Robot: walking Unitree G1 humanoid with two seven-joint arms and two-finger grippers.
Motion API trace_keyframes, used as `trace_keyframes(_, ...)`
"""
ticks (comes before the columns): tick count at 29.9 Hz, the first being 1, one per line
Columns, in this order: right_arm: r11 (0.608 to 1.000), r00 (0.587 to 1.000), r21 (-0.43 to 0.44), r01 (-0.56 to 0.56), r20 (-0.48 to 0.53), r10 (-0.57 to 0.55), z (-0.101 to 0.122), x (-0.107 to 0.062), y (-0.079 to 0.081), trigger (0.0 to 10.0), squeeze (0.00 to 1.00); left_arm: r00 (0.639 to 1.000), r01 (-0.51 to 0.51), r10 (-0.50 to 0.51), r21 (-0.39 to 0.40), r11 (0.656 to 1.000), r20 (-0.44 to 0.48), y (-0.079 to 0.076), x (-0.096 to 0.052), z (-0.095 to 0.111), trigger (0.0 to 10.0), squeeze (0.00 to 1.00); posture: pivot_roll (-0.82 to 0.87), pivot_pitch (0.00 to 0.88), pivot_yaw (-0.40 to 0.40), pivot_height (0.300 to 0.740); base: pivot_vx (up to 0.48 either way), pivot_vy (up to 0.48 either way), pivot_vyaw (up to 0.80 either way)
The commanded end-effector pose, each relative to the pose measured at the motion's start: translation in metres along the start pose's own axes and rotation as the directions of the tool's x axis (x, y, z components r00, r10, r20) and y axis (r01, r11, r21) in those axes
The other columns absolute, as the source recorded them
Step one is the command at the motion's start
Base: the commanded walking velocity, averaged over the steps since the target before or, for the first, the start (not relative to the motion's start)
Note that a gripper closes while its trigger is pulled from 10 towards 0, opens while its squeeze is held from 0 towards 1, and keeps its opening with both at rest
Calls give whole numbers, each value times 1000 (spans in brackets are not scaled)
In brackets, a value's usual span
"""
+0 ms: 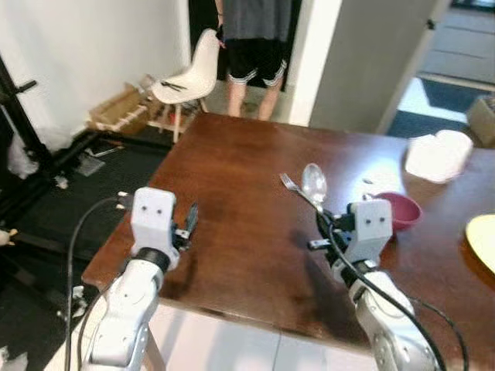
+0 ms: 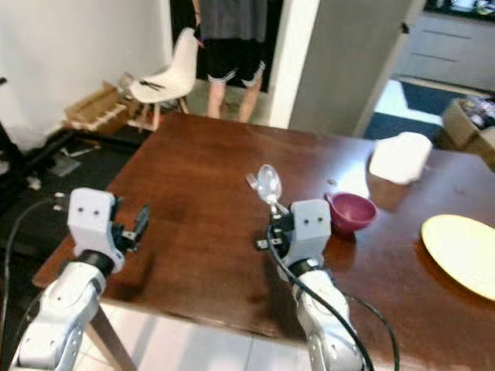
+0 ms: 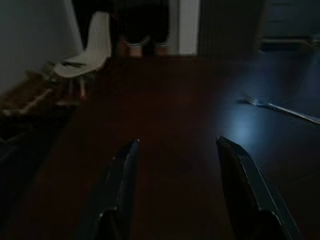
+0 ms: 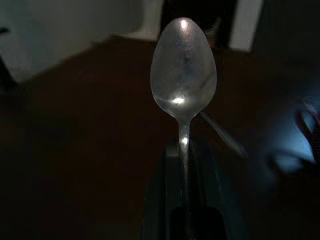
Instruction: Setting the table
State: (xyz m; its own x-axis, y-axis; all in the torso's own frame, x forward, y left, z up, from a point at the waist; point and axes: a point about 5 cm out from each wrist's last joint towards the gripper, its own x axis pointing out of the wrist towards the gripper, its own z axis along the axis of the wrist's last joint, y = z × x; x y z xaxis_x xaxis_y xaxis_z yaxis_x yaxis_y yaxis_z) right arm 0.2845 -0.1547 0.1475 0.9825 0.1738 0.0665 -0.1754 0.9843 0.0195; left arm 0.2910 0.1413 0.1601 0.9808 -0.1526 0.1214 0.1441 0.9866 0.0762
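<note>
- Right wrist view is showing the right pincer (image 4: 185, 200) gripping a spoon (image 4: 183, 70) by its handle, bowl pointing away from the wrist.
- From the head, that spoon is hovering above the brown worktop (image 1: 232, 201), with a fork (image 1: 292, 185) lying just beside it on the left.
- A maroon bowl (image 1: 398, 210) is sitting just right of the right pincer; a yellow plate (image 2: 464, 253) is lying further right, and a white container (image 2: 400, 157) is resting near the far edge.
- The left pincer (image 3: 175, 190) is hanging over the near left corner, fingers spread wide, gripping nothing.
- A person (image 1: 255, 46) is standing beyond the far edge beside a white chair (image 1: 189, 73).
</note>
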Motion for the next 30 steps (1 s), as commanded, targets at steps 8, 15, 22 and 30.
trace_keyframes(8, 1000, 1000, -3, 4, -2, -4, -2, 1, 1, 10000, 0, 1000, 2, -2, 8, 1000, -15, 1, -1, -2, 10000, 0, -59, 0, 35, 740, -338, 0, 0)
trace_keyframes(15, 1000, 1000, 9, 7, -2, -7, -3, 2, 1, 10000, 0, 1000, 9, -9, 10, 1000, -11, 0, 1, -2, 10000, 0, -58, 0, 40, 740, -283, 0, -63)
trace_keyframes(22, 999, 1000, 29, 15, -6, -15, -4, 3, 0, 10000, 0, 1000, 12, -12, 14, 1000, -12, 1, 2, -2, 10000, 0, -58, 0, 42, 740, 0, 0, -712)
trace_keyframes(30, 999, 1000, 45, 23, -11, -23, -5, 3, -2, 10000, 0, 1000, 17, -17, 9, 1000, -17, 0, 2, -3, 10000, 0, -59, 0, 43, 740, 0, 0, -800)
